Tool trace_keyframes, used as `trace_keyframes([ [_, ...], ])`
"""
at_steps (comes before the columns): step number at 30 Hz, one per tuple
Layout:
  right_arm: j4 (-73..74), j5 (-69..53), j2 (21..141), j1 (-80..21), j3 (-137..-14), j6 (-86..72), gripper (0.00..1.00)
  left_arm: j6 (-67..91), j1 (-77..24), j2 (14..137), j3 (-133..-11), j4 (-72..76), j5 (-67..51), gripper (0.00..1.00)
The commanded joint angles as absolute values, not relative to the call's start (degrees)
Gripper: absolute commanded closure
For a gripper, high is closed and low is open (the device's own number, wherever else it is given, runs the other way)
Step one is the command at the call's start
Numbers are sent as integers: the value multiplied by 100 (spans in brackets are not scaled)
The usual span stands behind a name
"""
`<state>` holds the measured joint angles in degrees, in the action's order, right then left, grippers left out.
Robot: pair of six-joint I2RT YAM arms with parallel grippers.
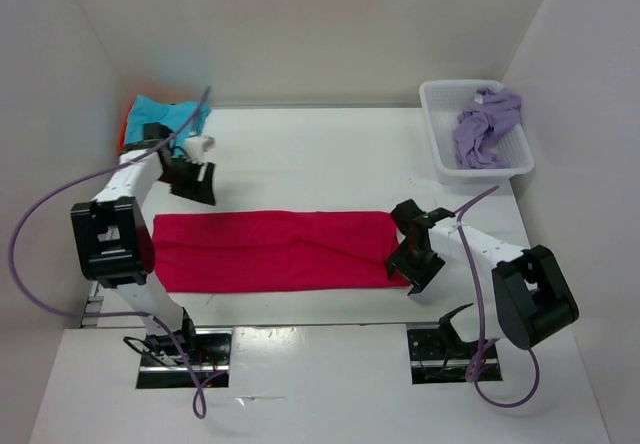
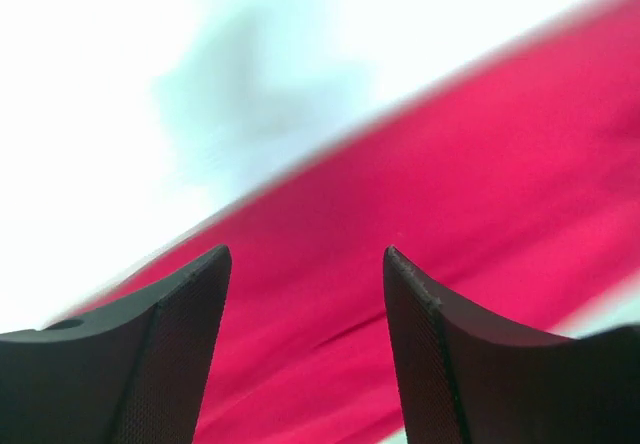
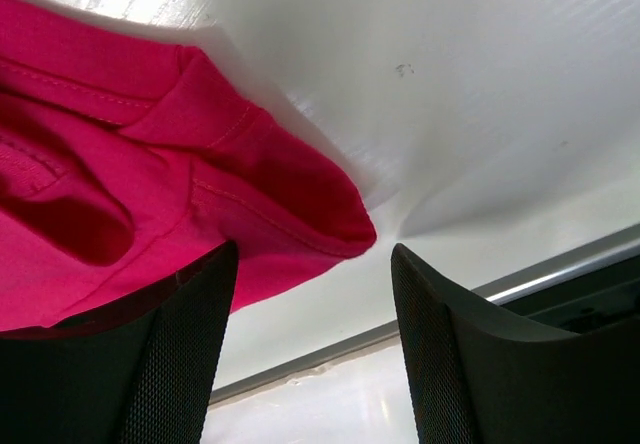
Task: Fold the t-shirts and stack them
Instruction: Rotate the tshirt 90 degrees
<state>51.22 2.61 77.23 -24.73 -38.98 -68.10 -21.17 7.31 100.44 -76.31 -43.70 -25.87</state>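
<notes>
**Item 1 — magenta-red t-shirt** (image 1: pixel 275 251). Plain cloth, folded into a long narrow band and lying flat on the bench (image 1: pixel 330 154). It runs from the left gripper (image 1: pixel 195 182) to the right gripper (image 1: pixel 412 262), with shallow creases along its length. The right wrist view shows a stitched hem and a rounded, doubled-over corner. That corner sits just ahead of one finger (image 3: pixel 190 334) and below the gripper, not between the jaws.

**Item 2 — left gripper.** Jaws stand apart with nothing in them. It hangs over the far edge of the band's left end. Its own view is blurred, but red cloth fills most of it beneath the fingers.

**Item 3 — right gripper.** Jaws stand apart with nothing in them. It is at the band's right end, low over the bench near its front edge.

**Item 4 — turquoise t-shirt** (image 1: pixel 178 114). It lies rumpled on the orange t-shirt (image 1: pixel 128 124), just beyond the left gripper in the far corner.

**Item 5 — lavender t-shirt** (image 1: pixel 487 124). It is bunched in the white mesh basket (image 1: pixel 440 159), well beyond the right gripper.
</notes>
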Motion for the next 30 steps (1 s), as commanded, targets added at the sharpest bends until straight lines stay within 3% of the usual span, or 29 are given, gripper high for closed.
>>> trace_keyframes([
  [1,4624,71,7646,-2356,-3718,-6918,32,-2522,1491,9738,-7331,-3931,-1541,29],
  [5,4351,0,8102,-2303,-3743,-6715,33,-2602,1976,9878,-7146,-3455,-1020,27],
  [7,4298,61,8156,-2250,-3806,-6654,41,-2663,2301,10098,-7146,-3393,-1020,27],
  [12,4069,9,8437,-1872,-3884,-6355,69,-2795,2610,10537,-7207,-3331,-941,27],
  [16,4078,228,8867,-1811,-4393,-5969,99,-2848,2741,10398,-6962,-3436,-800,27],
  [24,3894,623,10642,-1758,-6615,-4951,100,-3120,3497,9747,-6811,-4068,-1116,26],
  [28,4173,1229,11957,-1898,-8913,-4388,100,-3251,3551,9397,-6741,-4263,-1116,26],
  [30,4236,1624,12452,-2056,-9778,-4071,77,-3322,3551,9317,-6671,-4464,-1116,26],
])
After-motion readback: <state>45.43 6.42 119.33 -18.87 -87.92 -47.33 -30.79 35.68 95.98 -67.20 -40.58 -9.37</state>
